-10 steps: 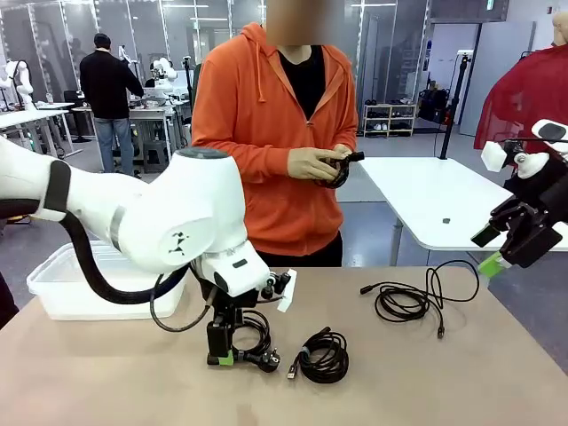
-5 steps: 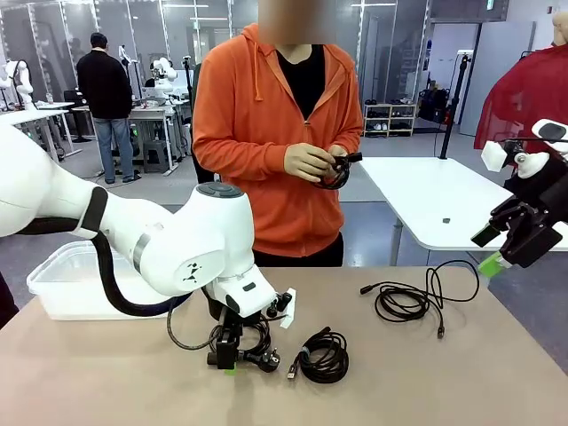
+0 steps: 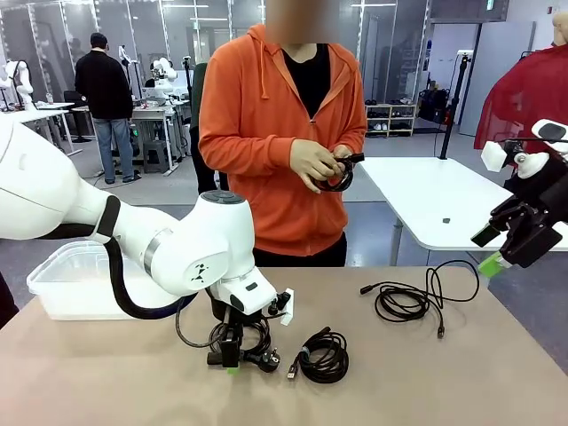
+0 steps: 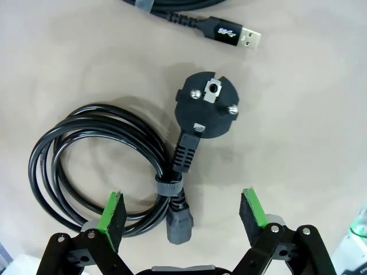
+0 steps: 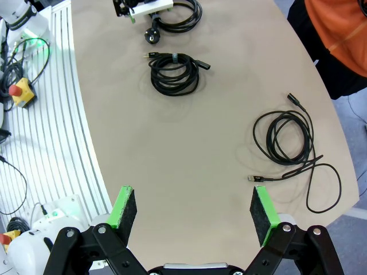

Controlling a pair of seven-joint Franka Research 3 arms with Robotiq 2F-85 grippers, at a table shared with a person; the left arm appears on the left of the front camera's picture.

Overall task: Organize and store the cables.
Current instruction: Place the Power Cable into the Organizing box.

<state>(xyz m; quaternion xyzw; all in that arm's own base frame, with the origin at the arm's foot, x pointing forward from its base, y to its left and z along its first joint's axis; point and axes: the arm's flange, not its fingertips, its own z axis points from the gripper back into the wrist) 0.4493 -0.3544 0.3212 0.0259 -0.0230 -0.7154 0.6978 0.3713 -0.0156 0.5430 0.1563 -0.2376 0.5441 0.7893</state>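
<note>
Where the black two-finger left gripper [image 3: 231, 358] [image 4: 182, 209] hangs: low over the near-left coil, jaws spread wide. Its green pads [image 4: 113, 213] stand on either side of the strapped section without touching it, and nothing is grasped.
Power cord [image 4: 57, 166] [image 3: 255, 340] [image 5: 179, 17]: a thick black rubber cord wound into a round coil of several turns and cinched by a grey strap. A round two-pin mains plug lies just outside the coil and a moulded connector points toward the gripper. The cord lies flat on the beige tabletop [image 3: 461, 382].
USB cable [image 3: 325, 357] [image 5: 174, 73] [image 4: 238, 37]: a thinner black cable in a tight coil with a metal-tipped flat plug, just right of the power cord and apart from it.
Loose cable [image 3: 404, 303] [image 5: 287, 140]: a thin black cord in slack loops with trailing tails, on the tabletop's right part, well apart from the others.
Hand-held cable [image 3: 339, 175]: a small black bundle in both hands [image 3: 312, 164] of the person in the orange hoodie, beyond the far edge.
Right gripper [image 3: 488, 250] [image 5: 194, 209]: raised clear of the tabletop at its right edge, jaws released wide, empty.
Clear plastic bin [image 3: 53, 286]: far left, behind the left arm.
</note>
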